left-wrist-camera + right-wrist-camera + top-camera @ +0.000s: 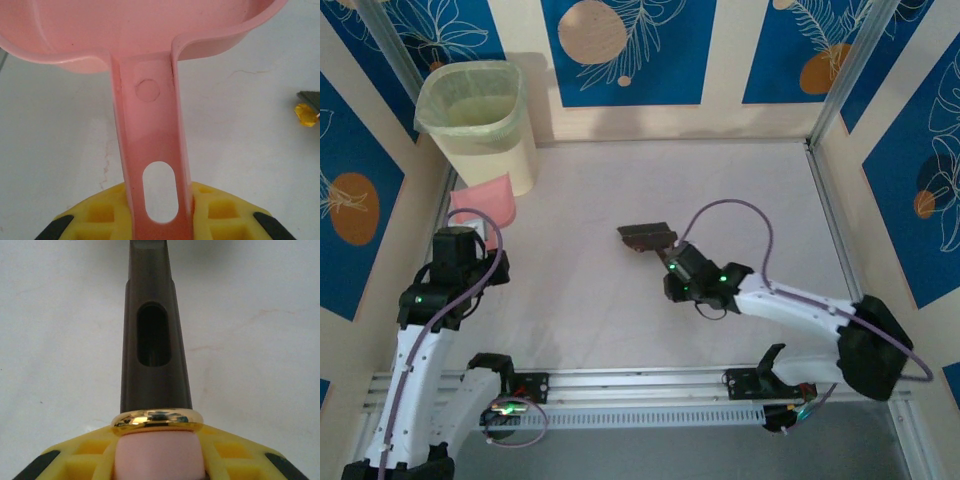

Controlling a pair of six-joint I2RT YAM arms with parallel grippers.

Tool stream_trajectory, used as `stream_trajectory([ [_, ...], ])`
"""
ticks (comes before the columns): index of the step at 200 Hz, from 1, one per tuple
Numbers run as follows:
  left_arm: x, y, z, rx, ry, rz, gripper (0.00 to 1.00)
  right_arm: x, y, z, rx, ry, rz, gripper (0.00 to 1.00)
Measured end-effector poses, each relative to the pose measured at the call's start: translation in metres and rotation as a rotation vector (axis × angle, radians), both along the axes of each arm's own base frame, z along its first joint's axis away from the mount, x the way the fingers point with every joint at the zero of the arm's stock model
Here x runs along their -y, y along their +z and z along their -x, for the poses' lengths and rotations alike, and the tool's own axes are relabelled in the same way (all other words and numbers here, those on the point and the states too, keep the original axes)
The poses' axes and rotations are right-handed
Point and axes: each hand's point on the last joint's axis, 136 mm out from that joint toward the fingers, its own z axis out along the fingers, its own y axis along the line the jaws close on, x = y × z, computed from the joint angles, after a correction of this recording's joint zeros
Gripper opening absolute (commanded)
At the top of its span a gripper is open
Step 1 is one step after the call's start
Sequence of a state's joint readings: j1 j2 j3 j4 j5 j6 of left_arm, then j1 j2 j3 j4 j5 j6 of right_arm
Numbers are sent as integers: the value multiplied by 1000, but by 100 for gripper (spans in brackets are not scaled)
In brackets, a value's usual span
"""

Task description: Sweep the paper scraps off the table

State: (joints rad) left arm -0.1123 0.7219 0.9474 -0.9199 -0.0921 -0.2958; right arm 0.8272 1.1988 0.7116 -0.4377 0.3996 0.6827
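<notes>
Two grips: my left gripper (pixel 160 220) clenches the pink dustpan (pixel 150 30) near the tabletop's (pixel 740 190) far left corner. My right gripper (pixel 158 455) grasps the brush (pixel 152 385) mid-tabletop, beside one yellowish paper scrap (pixel 304 114). Next, I judge, sweep it panward.

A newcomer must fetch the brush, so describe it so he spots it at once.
Start at the pale table and look near its middle, where the right tool reaches in. It grips the brush, a dark slotted handle ending in a dark flat head. Unlike the pink dustpan by the bin at the far left, it is dark.
</notes>
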Motion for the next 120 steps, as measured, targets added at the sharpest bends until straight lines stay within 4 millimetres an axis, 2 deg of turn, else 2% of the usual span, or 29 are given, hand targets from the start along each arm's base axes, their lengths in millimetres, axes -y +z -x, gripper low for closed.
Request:
stream_trajectory([
  [29, 11, -3, 0, -5, -57, 14, 0, 26, 20, 0, 7, -77, -113, 0],
  [55, 28, -3, 1, -7, -134, 35, 0, 41, 33, 0, 7, -133, -193, 0],
  [97, 54, -13, -1, -92, -238, 15, 0, 60, 29, 1, -100, -207, -221, 0],
  [120, 76, -19, 1, -153, -317, -4, 0, 65, 34, -5, -139, -239, -231, 0],
])
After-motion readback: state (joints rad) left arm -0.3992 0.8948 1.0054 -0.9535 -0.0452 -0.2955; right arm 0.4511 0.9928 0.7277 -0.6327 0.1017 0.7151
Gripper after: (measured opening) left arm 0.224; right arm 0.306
